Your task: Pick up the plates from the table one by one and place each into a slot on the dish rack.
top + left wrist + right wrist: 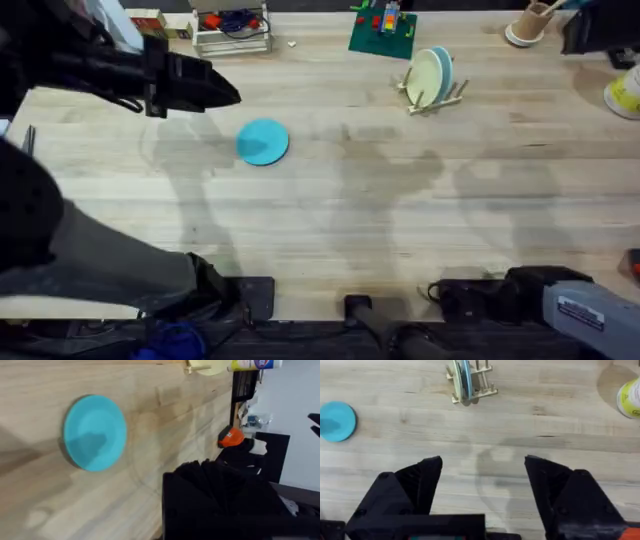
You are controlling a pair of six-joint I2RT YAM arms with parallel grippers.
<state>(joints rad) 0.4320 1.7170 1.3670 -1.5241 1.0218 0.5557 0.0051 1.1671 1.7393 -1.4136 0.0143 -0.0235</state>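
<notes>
**Trainee:** Turquoise plastic, was that the last one out?

**Operator:** From overhead, yes. I saw one turquoise plate (263, 141) lying flat on the table (330, 230), left of centre. The dish rack (433, 92) stood well apart from it, at about two o'clock from the plate, with a cream-green plate (425, 76) and a light blue plate (443, 70) upright in its slots. My left gripper (215, 88) hung above the table at roughly ten o'clock from the turquoise plate, near but not touching. I could not tell from there whether its fingers were apart or together.

**Trainee:** And the left wrist camera?

**Operator:** It showed the same plate (95, 432) face up on bare wood, nothing touching it. The fingers were not clear there either, so I left that unsaid.

**Trainee:** The right side?

**Operator:** The right gripper (482, 480) was spread wide with nothing between its fingers, over bare wood. I saw the rack (469, 381) at twelve o'clock from it and the turquoise plate (336, 421) far off toward ten.

**Trainee:** How would you have taken it?

**Operator:** I judged it light, stiff and fairly slick, and too flat to pinch from above. I would have gone for the rim, one finger under the edge, then tipped it upright for a free slot. The risk was it skating across the wood.
</notes>
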